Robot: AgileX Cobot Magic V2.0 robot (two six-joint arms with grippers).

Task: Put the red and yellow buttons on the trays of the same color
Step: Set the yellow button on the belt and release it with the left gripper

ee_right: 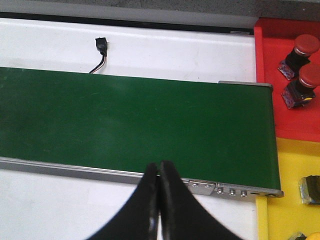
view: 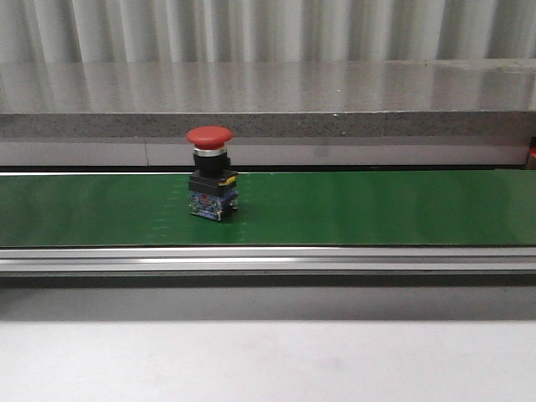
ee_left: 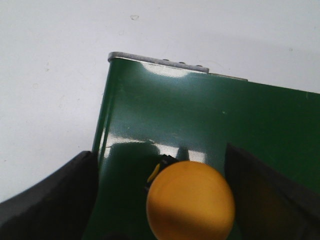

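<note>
One yellow button (ee_left: pixel 190 200) sits on the green belt (ee_left: pixel 210 115) between the spread left gripper (ee_left: pixel 165 200) fingers, not yet pinched, while the right gripper (ee_right: pixel 159 200), pressed together, holds nothing.

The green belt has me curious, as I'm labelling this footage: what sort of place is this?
Probably a lab mock-up of a sorting line: a green conveyor belt carrying a red button, with a red tray and a yellow tray at its end.

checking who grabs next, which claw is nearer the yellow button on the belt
Left. The left claw sits open with the yellow button between its fingers, at the green belt's end. The right claw, shut, hangs over the belt's edge with no yellow button near it.
</note>
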